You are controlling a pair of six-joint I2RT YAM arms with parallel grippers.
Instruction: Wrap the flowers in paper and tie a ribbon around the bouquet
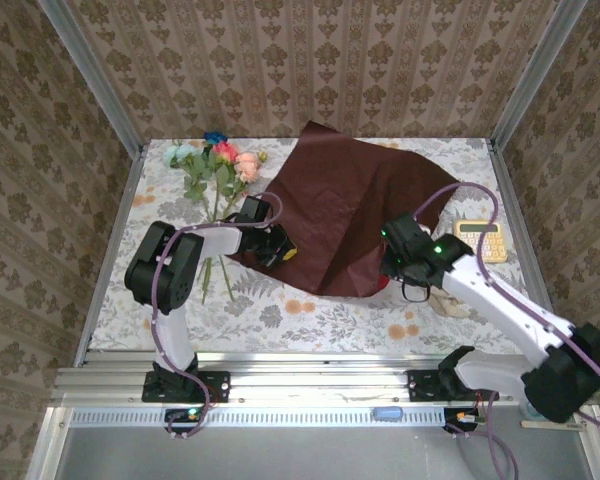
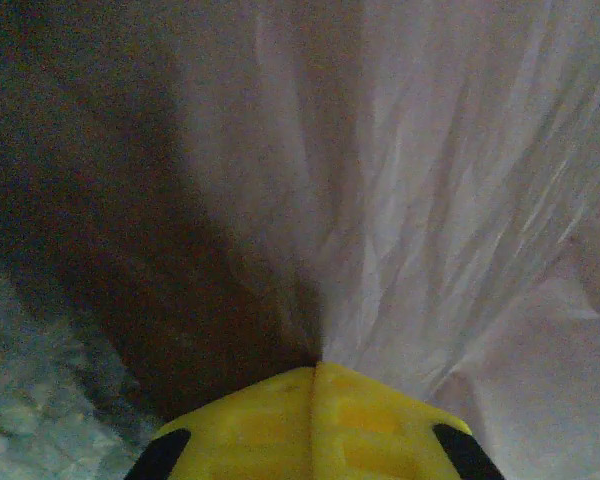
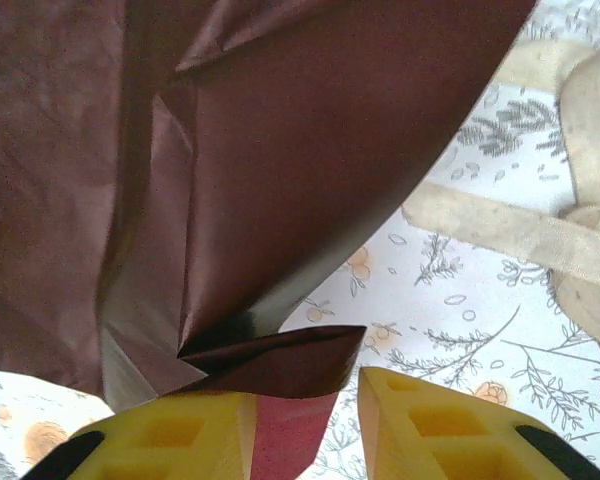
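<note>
So the maroon paper (image 1: pixel 350 205) is spread over the middle of the floral tablecloth (image 1: pixel 310 310), with its far corner lifted up near the back wall. The left gripper (image 1: pixel 277 248) is on the sheet's left edge. On its wrist cam the yellow fingers (image 2: pixel 250 425) are pressed fully together, with paper (image 2: pixel 430 200) pinched right at the tips. The right gripper (image 3: pixel 308 385) is at the near right corner of the sheet. Its fingers are partly apart, and a folded-over corner of paper (image 3: pixel 280 360) sits at the gap without being clamped. The flowers (image 1: pixel 215 165) lie on the cloth just left of the sheet, heads toward the back wall. The beige ribbon (image 3: pixel 500 230) is in a loose heap on the cloth to the right of that gripper. A small calculator (image 1: pixel 480 240) sits off to the right.
</note>
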